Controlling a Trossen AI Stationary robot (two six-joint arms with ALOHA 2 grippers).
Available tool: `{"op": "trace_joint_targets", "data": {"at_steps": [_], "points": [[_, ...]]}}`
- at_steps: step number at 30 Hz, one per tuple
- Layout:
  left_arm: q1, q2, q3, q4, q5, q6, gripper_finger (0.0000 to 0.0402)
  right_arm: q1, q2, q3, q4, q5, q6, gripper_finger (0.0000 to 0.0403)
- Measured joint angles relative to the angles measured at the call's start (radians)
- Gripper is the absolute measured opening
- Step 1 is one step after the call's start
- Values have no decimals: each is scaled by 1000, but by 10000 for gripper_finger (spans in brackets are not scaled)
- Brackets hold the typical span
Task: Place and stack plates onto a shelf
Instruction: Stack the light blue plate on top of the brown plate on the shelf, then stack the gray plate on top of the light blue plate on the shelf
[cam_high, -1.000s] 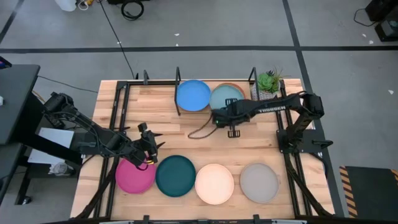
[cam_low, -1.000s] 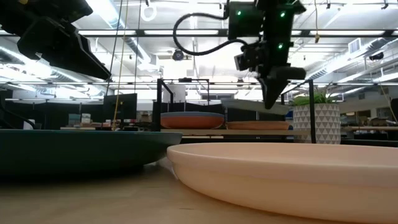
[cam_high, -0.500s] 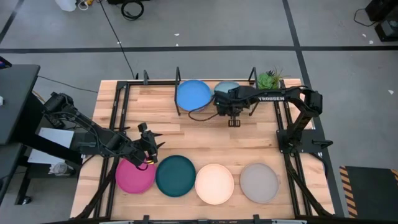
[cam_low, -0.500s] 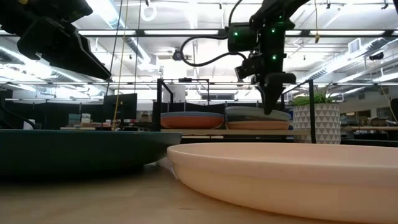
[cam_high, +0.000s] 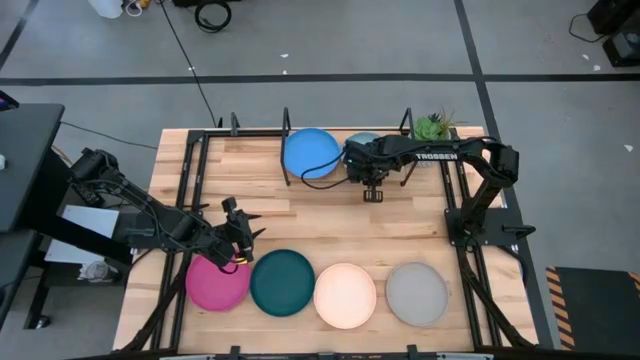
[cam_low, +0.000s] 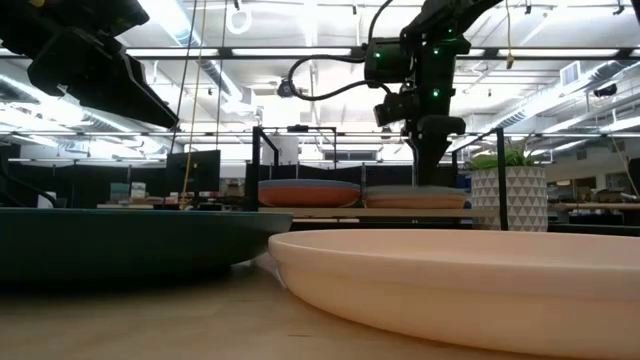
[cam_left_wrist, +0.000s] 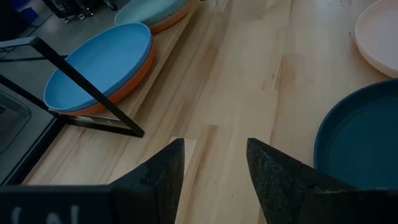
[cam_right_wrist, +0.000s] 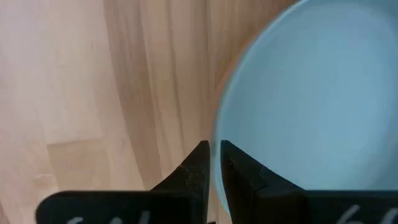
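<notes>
My right gripper (cam_high: 368, 180) points down at the shelf's (cam_high: 407, 122) right half, starting to open on the light blue plate (cam_low: 415, 189), which lies on the tan plate (cam_low: 415, 201). On the shelf's left half the blue plate (cam_high: 311, 153) lies on the orange plate (cam_low: 308, 196). The magenta (cam_high: 215, 285), dark teal (cam_high: 282, 283), cream (cam_high: 345, 295) and grey (cam_high: 416, 293) plates lie in a row along the table's near edge. My left gripper (cam_high: 240, 235) hangs open above bare wood beyond the near row of plates, touching nothing. My right gripper (cam_right_wrist: 214, 149) has the light blue plate's near rim (cam_right_wrist: 217, 124) between its two fingers. The fingers come from above, pointing down. The plate sits about level on the tan plate on the shelf.
A small green plant in a white pot (cam_high: 432, 130) stands at the shelf's right end. Black upright posts (cam_low: 258, 165) frame the shelf. Bare wood (cam_high: 330, 225) lies between the shelf and the near row of plates.
My right gripper has carried the light blue plate toward the table's far edge, over the shelf, and lowered it onto the tan plate. It has begun to open on the rim.
</notes>
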Motion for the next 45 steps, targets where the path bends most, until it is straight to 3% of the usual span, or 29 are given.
{"op": "trace_joint_targets", "data": {"at_steps": [6,14,35,39,45], "points": [[0,0,0,0,0,0,180,0,0,0,-5,75,22,58],[0,0,0,0,0,0,180,42,0,0,-29,69,82,59],[0,0,0,6,-1,3,180,448,1,0,18,-94,426,59],[0,0,0,30,-4,74,180,518,1,0,35,-175,525,59],[2,0,0,153,-37,297,180,626,1,0,78,-138,800,59]]}}
